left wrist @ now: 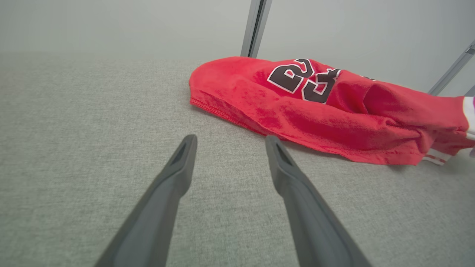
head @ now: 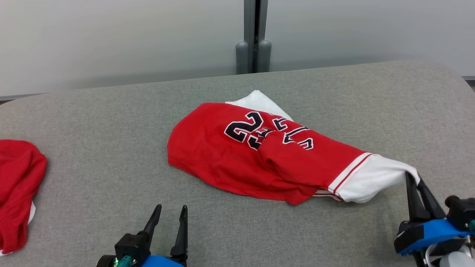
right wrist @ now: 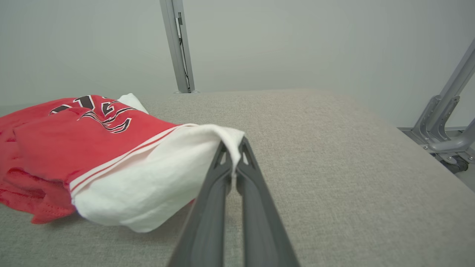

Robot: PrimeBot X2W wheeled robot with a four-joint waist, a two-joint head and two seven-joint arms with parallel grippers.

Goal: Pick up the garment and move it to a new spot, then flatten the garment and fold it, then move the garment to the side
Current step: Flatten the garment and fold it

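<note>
On red garment (head: 222, 163), black numerals (head: 246, 129) "23"

Head cam looks forward and down over the grey table (head: 92, 111) toward the wall (head: 111, 37). Left wrist cam sits low, skimming the tabletop at the jersey (left wrist: 259, 104). Right wrist cam's right up close on its white end. All three share that jersey.

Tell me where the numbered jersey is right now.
The numbered jersey lies crumpled at the middle of the grey table in the head view, its white end pinched by the right gripper.
</note>
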